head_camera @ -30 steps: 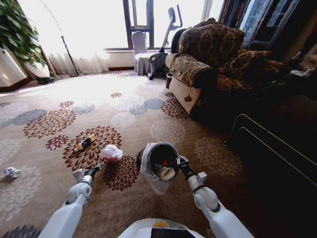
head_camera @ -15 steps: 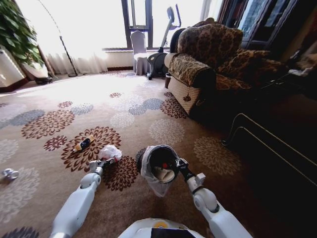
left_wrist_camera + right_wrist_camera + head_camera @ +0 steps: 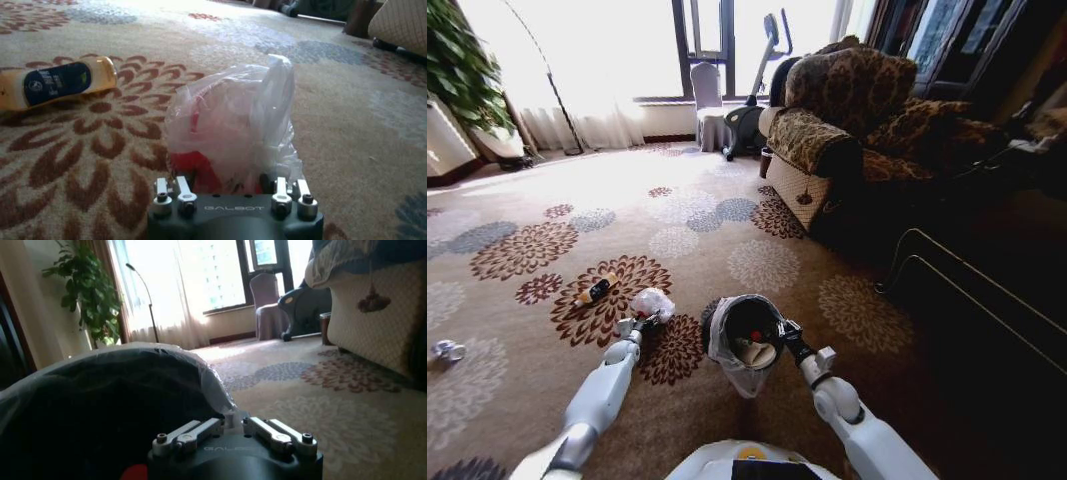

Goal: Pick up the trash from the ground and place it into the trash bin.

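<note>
Progress from the head view: round black bin with grey liner [image 3: 745, 340] holds a white cup and something red; right gripper [image 3: 779, 331] pinches its rim at 3 o'clock (holding it). Left wrist view: left gripper [image 3: 228, 187] spread around crumpled pink-white plastic bag [image 3: 233, 131], unlifted; yellow-black bottle [image 3: 57, 87] lies at 10 o'clock.

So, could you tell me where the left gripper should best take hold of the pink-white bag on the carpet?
Probably around its crumpled middle. The pink-white bag stands upright on the carpet, bunched to a peak, soft and loose. The left gripper is low, directly facing it, fingers spread either side of its base, so a level, carpet-height approach suits; the top film alone might slip.
</note>
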